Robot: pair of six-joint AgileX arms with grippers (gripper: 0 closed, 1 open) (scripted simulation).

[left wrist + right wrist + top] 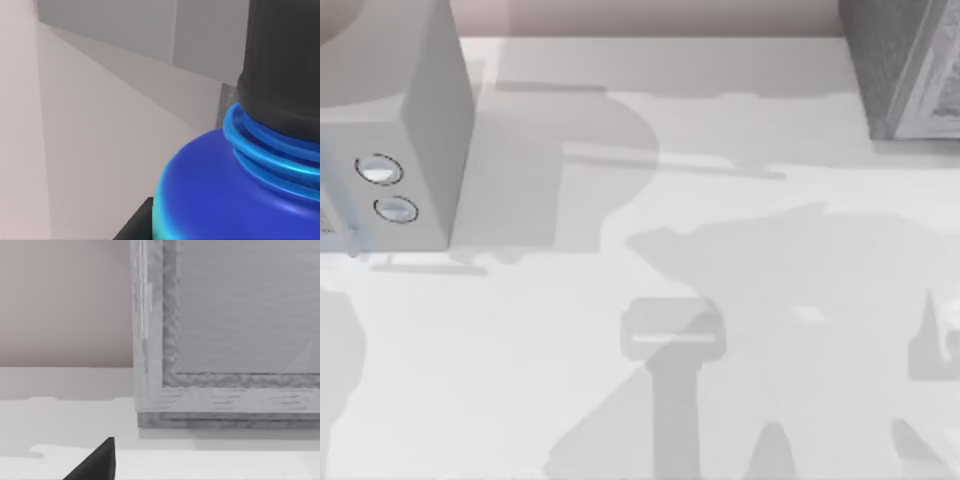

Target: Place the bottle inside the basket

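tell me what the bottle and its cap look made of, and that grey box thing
Bottle: glossy blue, probably plastic, going by the soft highlights on its shoulder and the shiny rings at the neck. Cap: matte black, likely plastic or rubber, with no shine. Grey box: rough and mottled with faint horizontal lines, perhaps woven or fabric-like; the look leaves it open.

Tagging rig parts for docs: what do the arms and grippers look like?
Left gripper: black part, only a small piece in view. Right gripper: matte black part tapering to a point. No cables visible.
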